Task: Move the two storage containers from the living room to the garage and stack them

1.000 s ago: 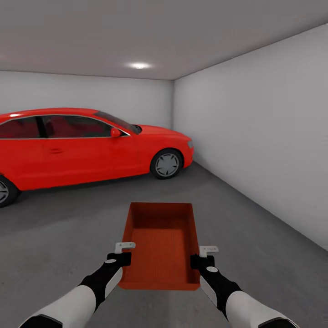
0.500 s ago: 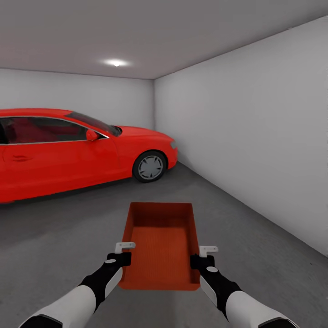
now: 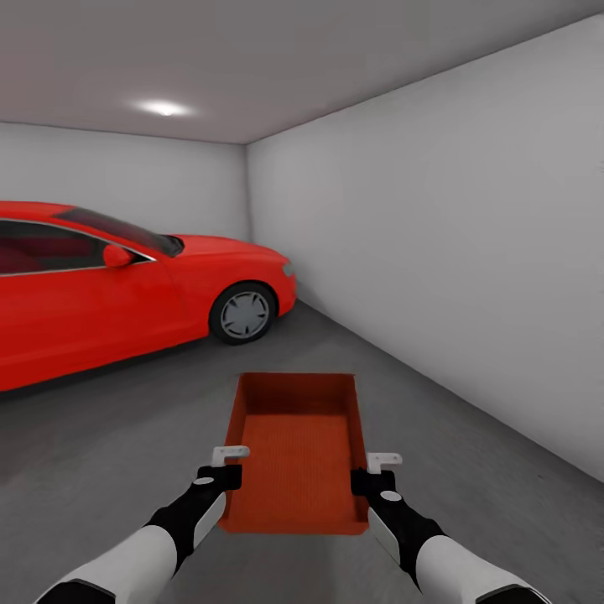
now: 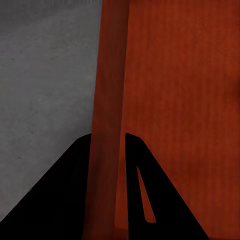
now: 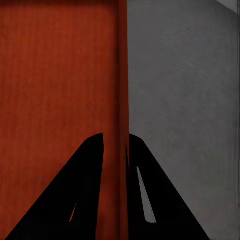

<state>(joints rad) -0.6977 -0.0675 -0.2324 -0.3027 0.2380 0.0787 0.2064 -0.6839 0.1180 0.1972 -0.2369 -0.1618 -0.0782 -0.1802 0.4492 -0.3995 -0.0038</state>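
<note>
Head view: both arms forward, left gripper [image 3: 225,470] and right gripper [image 3: 373,472] clamping storage container [image 3: 298,449].

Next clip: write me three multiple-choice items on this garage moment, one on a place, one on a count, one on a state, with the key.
1. Where is the red car?
A. ahead on the robot's left
B. against the right-hand wall
C. behind the container

2. How many storage containers show in the head view?
A. none
B. one
C. two

3. How is the storage container held?
A. resting on the floor
B. in one gripper alone
C. by both grippers, one on each long wall

Key: 1 A, the car stands left of the corner. 2 B, a single orange-red bin. 3 C, the left gripper and the right gripper each have their fingers astride a side wall, above the concrete floor.
</note>
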